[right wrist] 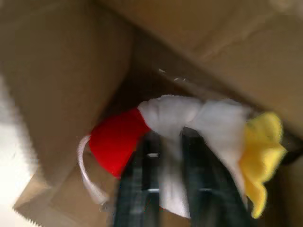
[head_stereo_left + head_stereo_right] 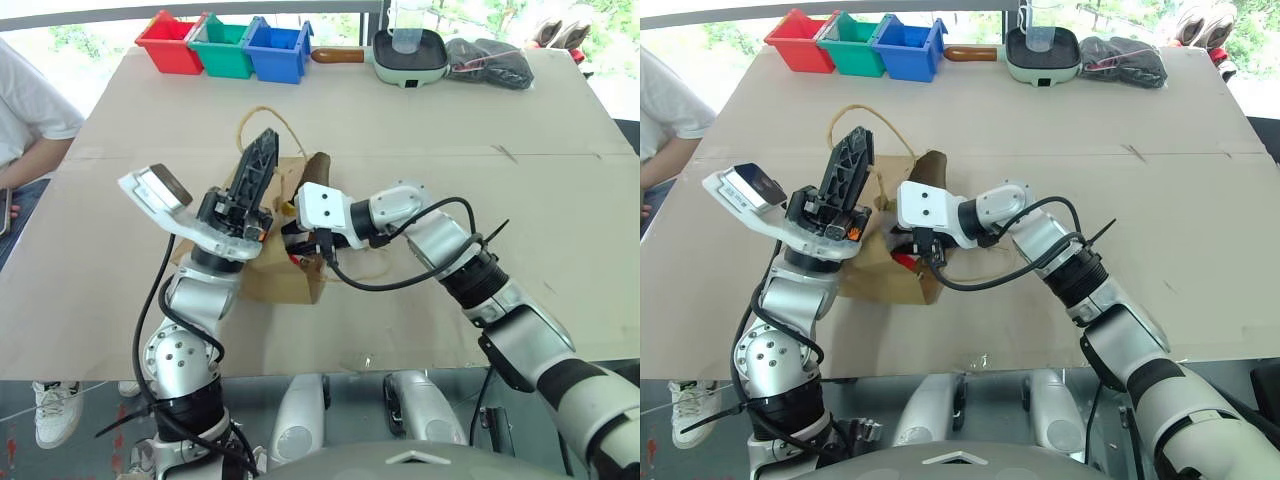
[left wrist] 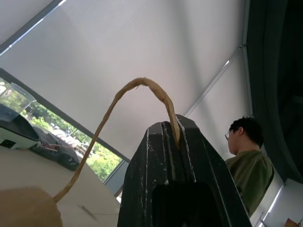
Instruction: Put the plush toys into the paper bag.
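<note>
Your left gripper (image 3: 176, 137) pinches the paper bag (image 2: 285, 275)'s cord handle (image 3: 142, 84); right gripper (image 1: 177, 156), fingers parted, straddles the soft white, red and yellow toy (image 1: 189, 142); plastic bins (image 2: 222, 45) at 11 o'clock

A paper bag (image 2: 285, 270) lies on the desk (image 2: 420, 120), between the two grippers. The left gripper (image 2: 262, 150) rises at the bag's left, jaws pressed together on a cord handle (image 3: 142, 85) that loops up beyond their tips. The right gripper (image 2: 908, 250) reaches into the bag's mouth from the right. Inside the bag, the white, red and yellow plush toy (image 1: 189, 127) lies across its parted jaws, touching both. Far behind both grippers, along the desk's back edge, three bins (image 2: 225, 45) stand side by side to the left, a pan (image 2: 408, 55) to their right.
</note>
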You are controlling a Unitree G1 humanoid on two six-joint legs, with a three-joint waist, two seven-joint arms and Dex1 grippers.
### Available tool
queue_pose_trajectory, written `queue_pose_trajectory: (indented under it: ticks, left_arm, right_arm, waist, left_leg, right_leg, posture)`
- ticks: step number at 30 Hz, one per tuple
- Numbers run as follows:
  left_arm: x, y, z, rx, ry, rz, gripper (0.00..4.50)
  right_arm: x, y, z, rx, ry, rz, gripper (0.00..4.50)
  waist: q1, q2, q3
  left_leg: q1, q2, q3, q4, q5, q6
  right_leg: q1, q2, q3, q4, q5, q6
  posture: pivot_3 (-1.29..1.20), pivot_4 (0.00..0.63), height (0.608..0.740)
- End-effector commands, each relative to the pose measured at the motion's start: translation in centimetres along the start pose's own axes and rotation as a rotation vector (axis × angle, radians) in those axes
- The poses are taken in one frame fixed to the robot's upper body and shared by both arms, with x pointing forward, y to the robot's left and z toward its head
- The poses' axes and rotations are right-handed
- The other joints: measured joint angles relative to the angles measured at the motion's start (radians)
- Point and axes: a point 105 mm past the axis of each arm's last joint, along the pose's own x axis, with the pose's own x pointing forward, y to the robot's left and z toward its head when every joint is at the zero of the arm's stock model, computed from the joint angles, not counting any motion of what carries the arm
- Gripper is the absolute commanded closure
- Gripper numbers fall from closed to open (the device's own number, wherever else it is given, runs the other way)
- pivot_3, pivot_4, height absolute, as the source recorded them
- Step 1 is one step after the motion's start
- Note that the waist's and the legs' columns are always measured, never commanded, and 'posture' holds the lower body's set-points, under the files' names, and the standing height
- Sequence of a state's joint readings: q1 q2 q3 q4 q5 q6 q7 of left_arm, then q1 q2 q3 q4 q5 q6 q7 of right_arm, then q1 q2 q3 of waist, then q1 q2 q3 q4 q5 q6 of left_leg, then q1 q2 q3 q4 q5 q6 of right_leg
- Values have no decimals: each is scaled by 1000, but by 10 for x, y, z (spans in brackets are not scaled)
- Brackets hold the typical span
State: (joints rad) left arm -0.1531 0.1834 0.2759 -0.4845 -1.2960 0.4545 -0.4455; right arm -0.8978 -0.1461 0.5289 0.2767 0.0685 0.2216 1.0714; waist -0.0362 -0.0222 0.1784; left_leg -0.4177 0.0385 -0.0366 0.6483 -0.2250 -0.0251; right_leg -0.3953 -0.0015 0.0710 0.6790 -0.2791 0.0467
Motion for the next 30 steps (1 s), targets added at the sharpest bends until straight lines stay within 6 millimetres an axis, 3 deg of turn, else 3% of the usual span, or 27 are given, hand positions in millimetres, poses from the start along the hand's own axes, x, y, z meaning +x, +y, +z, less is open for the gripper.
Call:
queue_pose_trajectory:
  ticks: [1, 2, 6, 9, 11, 14, 17, 21, 24, 30]
  left_arm:
    - [-10, 1, 10, 53, 5, 7, 4500]
    - [-13, 2, 12, 60, 9, 16, 4500]
    - [-20, 6, 18, 78, 10, 41, 4500]
    - [-21, 7, 21, 82, 12, 47, 4500]
    - [-21, 8, 21, 82, 15, 47, 4500]
    - [-21, 8, 21, 81, 22, 42, 4500]
    - [-20, 8, 21, 84, 28, 37, 4500]
    - [-20, 9, 23, 87, 31, 38, 4500]
    - [-19, 9, 22, 82, 41, 32, 4500]
    - [-17, 10, 20, 78, 59, 26, 4500]
  right_arm:
    - [-17, -2, -3, -4, -8, -66, 1896]
    - [-25, -2, -5, 2, -4, -86, 1495]
    - [-57, 3, -10, 87, 4, -183, 1495]
    - [-83, 19, -19, 196, 48, -239, 1495]
    - [-91, 24, -20, 257, 54, -265, 1495]
    - [-113, 27, -37, 513, 56, -427, 1495]
    - [-140, 51, -61, 791, 61, -548, 1495]
    - [-144, 79, -62, 993, -13, -530, 1495]
    - [-131, 93, -68, 1090, -54, -491, 1495]
    - [-91, 69, -74, 1186, -190, -446, 1495]
  waist:
    - [1, 0, 0]
    - [1, 0, 0]
    - [2, 0, 0]
    - [2, 0, 0]
    - [1, 0, 0]
    - [-3, 0, 0]
    - [9, -1, 0]
    - [10, -1, 0]
    - [0, 0, 0]
    - [-8, 0, 0]
  left_leg:
    - [0, 0, 0, 0, 0, 0]
    - [0, 0, 0, 0, 0, 0]
    - [0, 0, 0, 0, 0, 0]
    - [0, 0, 0, 0, 0, 0]
    - [0, 0, 0, -1, 0, 0]
    - [0, 0, 0, -1, 0, 0]
    - [0, 0, -1, -1, 0, 0]
    - [-1, -1, 2, -1, 0, 0]
    - [1, 0, 1, -1, 0, 0]
    - [1, 1, 2, -1, 0, 0]
  right_leg:
    - [0, 0, 0, 0, 0, 0]
    - [0, 0, 0, 0, 0, 0]
    - [0, 0, 0, 0, 0, 0]
    - [0, 0, 0, 0, 0, 0]
    - [0, 0, 0, 0, 0, 0]
    - [0, 0, 1, 0, 0, 0]
    - [0, 0, 0, -1, 0, 0]
    - [0, 0, 1, -1, 0, 0]
    - [0, 2, 1, -1, -1, 0]
    - [-1, 2, 2, -1, -1, 0]
  posture:
    - [0, 150, 740]
    - [0, 150, 740]
    - [0, 150, 740]
    - [0, 150, 740]
    - [0, 150, 740]
    - [0, 150, 740]
    - [0, 150, 740]
    - [0, 150, 740]
    - [0, 150, 740]
    - [0, 150, 740]
